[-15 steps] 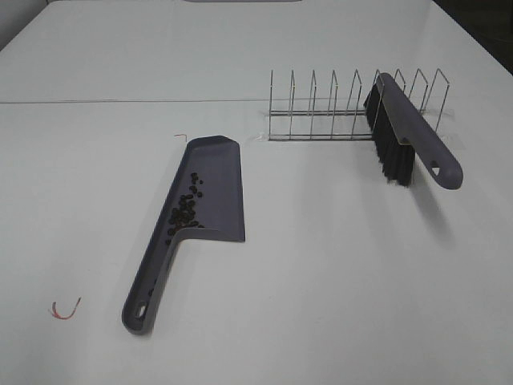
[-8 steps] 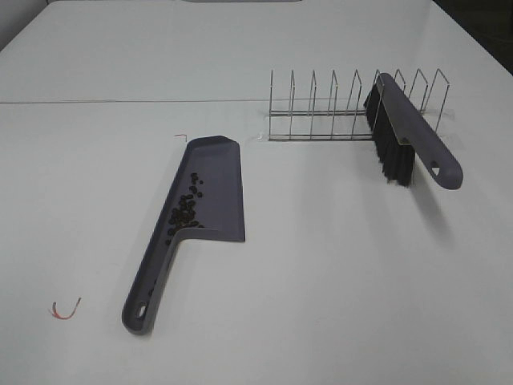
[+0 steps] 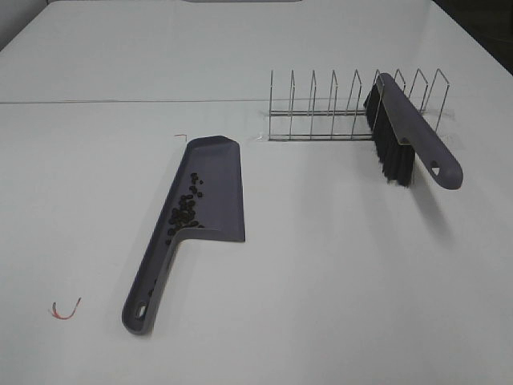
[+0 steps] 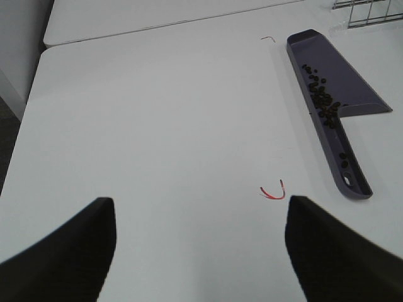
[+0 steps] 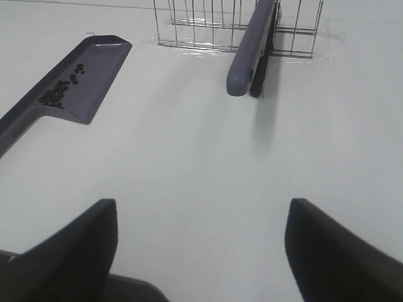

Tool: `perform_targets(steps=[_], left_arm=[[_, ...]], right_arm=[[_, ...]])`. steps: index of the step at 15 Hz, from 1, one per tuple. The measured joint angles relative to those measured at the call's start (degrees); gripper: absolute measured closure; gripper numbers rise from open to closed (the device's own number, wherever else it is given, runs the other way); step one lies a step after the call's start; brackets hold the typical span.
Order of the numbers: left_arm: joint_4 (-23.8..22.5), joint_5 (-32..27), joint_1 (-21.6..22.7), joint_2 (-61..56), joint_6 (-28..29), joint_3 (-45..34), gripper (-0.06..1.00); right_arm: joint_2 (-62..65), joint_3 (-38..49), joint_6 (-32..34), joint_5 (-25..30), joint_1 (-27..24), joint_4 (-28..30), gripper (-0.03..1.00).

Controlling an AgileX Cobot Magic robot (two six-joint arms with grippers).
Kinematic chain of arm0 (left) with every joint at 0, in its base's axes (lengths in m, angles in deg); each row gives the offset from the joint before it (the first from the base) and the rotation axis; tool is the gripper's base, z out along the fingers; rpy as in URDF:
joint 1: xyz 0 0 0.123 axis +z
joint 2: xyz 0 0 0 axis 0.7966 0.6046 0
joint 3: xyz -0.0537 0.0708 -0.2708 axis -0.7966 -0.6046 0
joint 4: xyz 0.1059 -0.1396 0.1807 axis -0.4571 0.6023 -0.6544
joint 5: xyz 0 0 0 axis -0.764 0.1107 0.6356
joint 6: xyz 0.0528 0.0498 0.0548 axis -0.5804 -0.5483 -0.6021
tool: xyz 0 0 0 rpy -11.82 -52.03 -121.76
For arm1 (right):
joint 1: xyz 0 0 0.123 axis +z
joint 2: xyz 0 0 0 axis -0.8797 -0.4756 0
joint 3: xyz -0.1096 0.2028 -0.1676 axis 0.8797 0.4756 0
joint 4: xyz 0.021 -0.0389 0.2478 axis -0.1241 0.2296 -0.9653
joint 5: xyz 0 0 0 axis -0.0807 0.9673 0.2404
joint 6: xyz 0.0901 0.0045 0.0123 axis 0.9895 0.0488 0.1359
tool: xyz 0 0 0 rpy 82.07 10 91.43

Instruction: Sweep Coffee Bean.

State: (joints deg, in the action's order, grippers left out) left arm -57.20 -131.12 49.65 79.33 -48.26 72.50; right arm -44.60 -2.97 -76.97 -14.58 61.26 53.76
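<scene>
The coffee beans (image 3: 185, 210) lie in a dark cluster inside the purple dustpan (image 3: 220, 192), along its left wall near the handle. The pan rests flat on the white table, handle toward the front. A purple brush (image 3: 417, 132) with black bristles leans in the wire rack (image 3: 321, 112) at the back right. Neither gripper shows in the high view. My left gripper (image 4: 201, 251) stands open over bare table, well back from the dustpan (image 4: 349, 88) and its beans (image 4: 321, 94). Open and holding nothing too, my right gripper (image 5: 201, 251) is well short of the brush (image 5: 249, 50) and the dustpan (image 5: 94, 69).
A thin red string loop (image 3: 66, 310) lies on the table at the front left, also visible as the string (image 4: 272, 192) just ahead of my left gripper. A small bent wire (image 3: 181, 136) sits by the pan's back left corner. The table's left edge (image 4: 25, 119) drops off nearby.
</scene>
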Motion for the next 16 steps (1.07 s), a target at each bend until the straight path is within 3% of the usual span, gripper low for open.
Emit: perform_targets(steps=[16], left_arm=[[0.00,0.00,0.00,0.00,-0.06,0.00,0.23]], right_arm=[[1.20,0.00,0.00,0.00,0.00,-0.34,0.26]])
